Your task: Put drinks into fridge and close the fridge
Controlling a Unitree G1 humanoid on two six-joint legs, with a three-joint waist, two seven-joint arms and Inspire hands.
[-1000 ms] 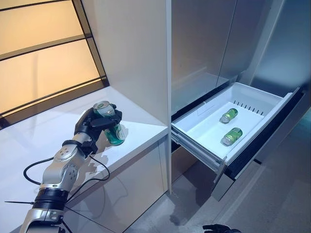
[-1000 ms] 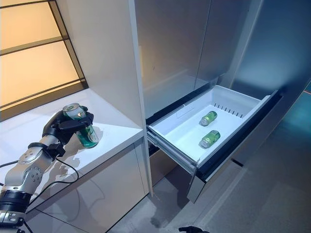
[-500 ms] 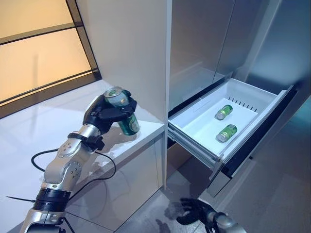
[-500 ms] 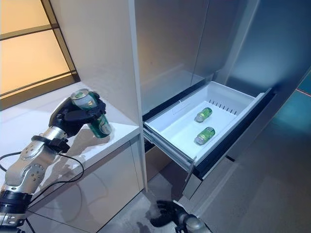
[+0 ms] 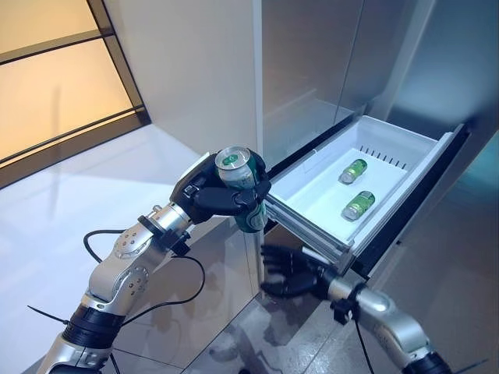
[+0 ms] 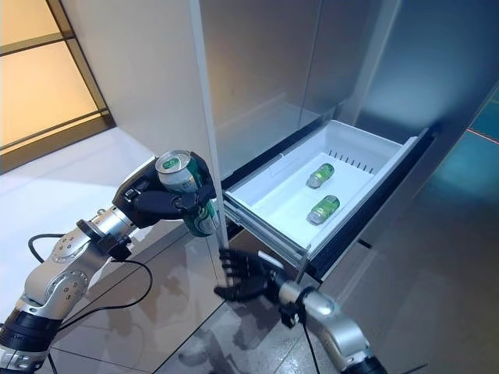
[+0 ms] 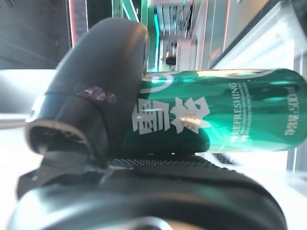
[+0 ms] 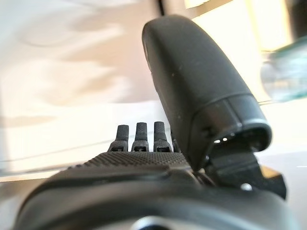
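A green drink can (image 5: 242, 185) is held in the air by my left hand (image 5: 210, 193), whose fingers and thumb curl round it just left of the open fridge drawer (image 5: 312, 214); the left wrist view shows the same green can (image 7: 216, 111) in the grip. Two more green cans (image 5: 353, 171) (image 5: 359, 205) lie on their sides inside the white drawer. My right hand (image 5: 290, 270) hangs open below the drawer's front corner, fingers spread, holding nothing.
A white counter (image 5: 78, 202) runs to the left of the fridge, under an amber window (image 5: 54, 78). The fridge's tall grey doors (image 5: 327, 70) rise behind the drawer. Grey floor (image 5: 444, 265) lies to the right.
My left hand has carried the can off the counter and rightward to the drawer's edge. My right hand has risen from the bottom of the view to just under the drawer.
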